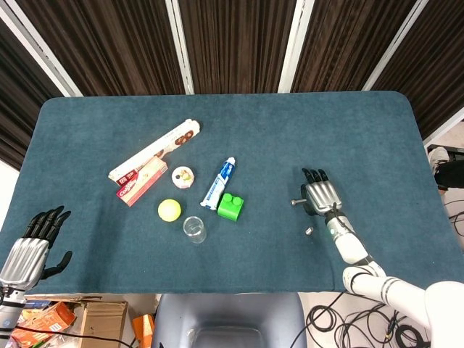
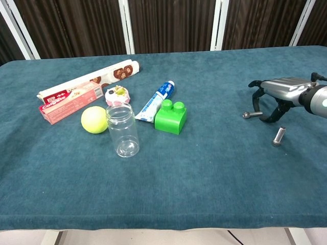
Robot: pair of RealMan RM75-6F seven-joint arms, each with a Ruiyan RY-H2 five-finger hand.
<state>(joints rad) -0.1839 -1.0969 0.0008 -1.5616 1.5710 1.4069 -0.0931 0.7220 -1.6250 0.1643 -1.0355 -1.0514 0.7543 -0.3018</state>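
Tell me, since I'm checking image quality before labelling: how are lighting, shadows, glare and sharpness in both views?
Head view: even, soft light, faint shadows, slight wide-angle bowing of the table edges; small bolts near the right hand are barely resolved. Chest view: sharp up close, small highlights on the clear jar and the metal right hand; soft shadows under the green block.
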